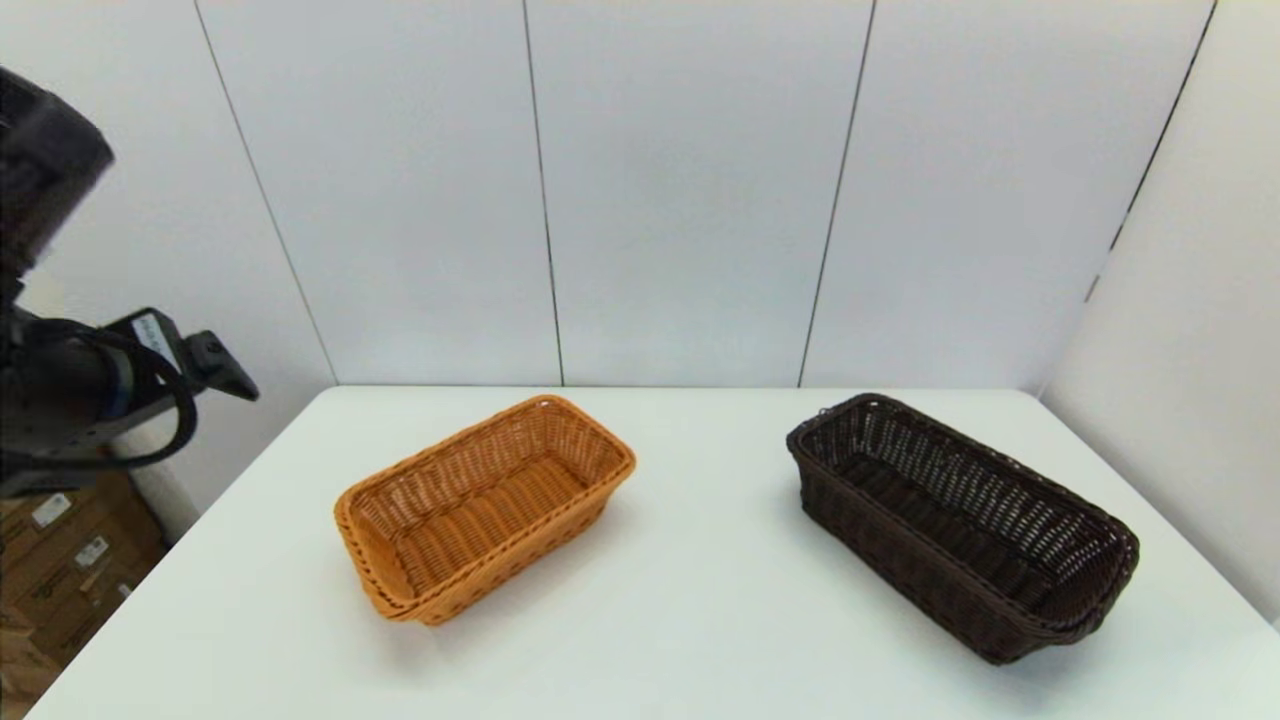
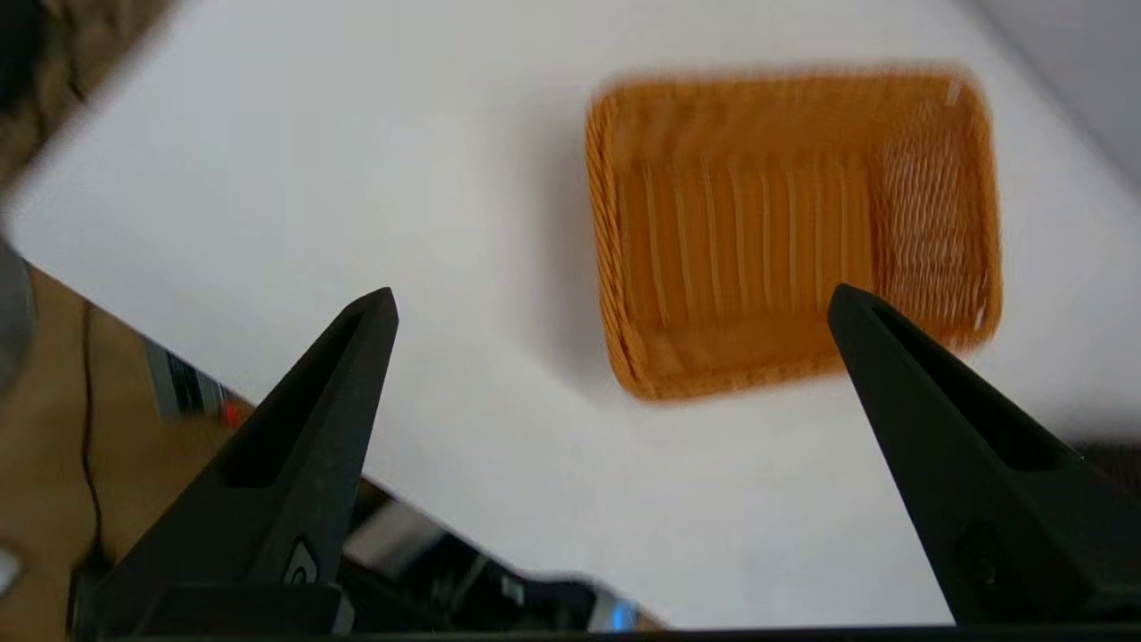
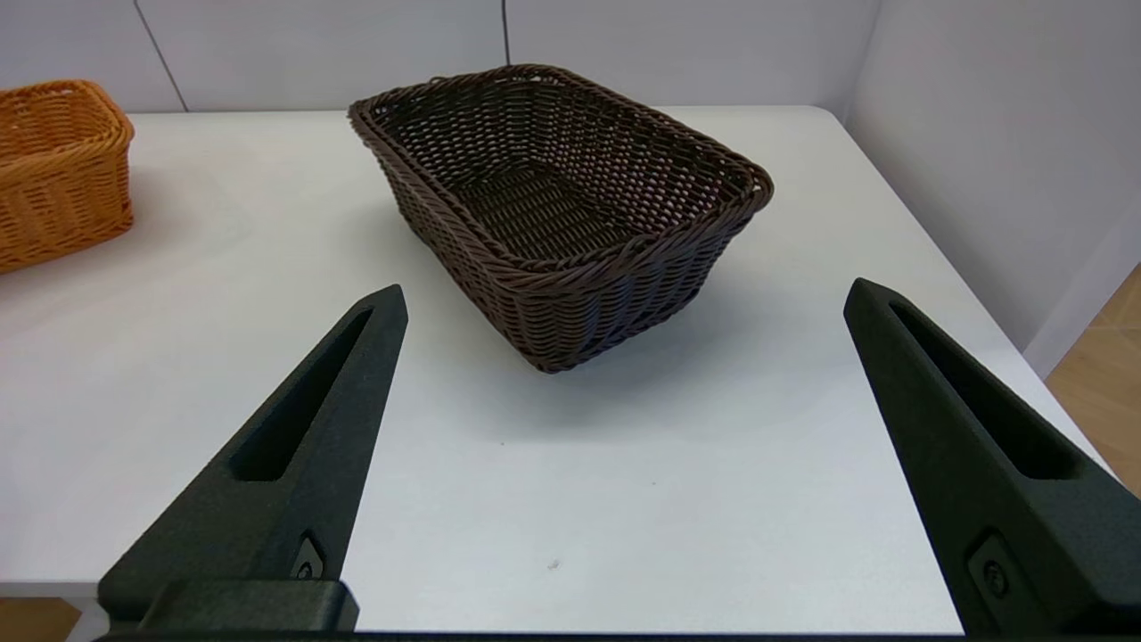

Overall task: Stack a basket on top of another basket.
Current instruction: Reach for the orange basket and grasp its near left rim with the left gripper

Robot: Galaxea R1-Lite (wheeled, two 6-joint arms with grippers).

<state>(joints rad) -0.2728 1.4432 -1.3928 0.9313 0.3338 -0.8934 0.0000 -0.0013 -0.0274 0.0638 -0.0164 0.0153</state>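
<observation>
Orange basket [image 2: 793, 232] blurred; left arm [image 1: 70, 390] cropped.

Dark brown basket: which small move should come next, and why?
Probably the right gripper should advance toward the dark brown basket's near rim. Its fingers are open and empty, and the basket stands apart from the orange-tan basket.

Dark brown open-weave basket [image 1: 962, 525] upright, empty, table's right side, well apart from empty orange-tan basket [image 1: 485, 505] on left

A lab test bay — white table [image 1: 700, 620], bare wall panels [image 1: 690, 190], cardboard boxes [image 1: 60, 570].
</observation>
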